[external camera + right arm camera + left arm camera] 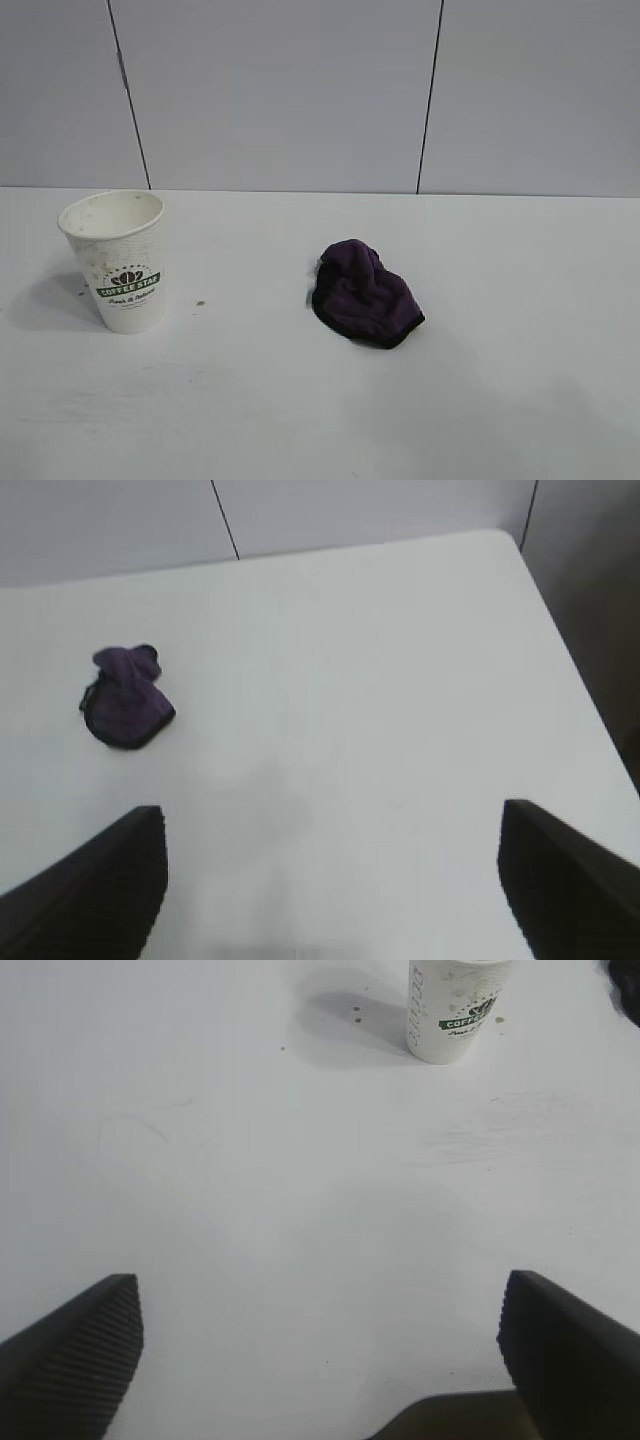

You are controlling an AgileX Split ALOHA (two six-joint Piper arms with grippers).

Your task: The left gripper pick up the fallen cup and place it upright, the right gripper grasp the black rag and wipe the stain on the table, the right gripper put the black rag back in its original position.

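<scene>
The cup (118, 262) stands upright on the table (320, 400) at the left, white with a green logo band and brown specks. It also shows in the left wrist view (455, 1008). The black rag (364, 294) lies bunched near the table's middle, dark purple with black edging, and shows in the right wrist view (124, 697). No splotch of stain shows; only a few small brown specks (200, 303) sit beside the cup. My left gripper (320, 1345) is open and empty, far from the cup. My right gripper (330, 875) is open and empty, far from the rag. Neither arm appears in the exterior view.
A grey panelled wall (320, 90) stands behind the table. The table's corner and side edge (560, 650) show in the right wrist view.
</scene>
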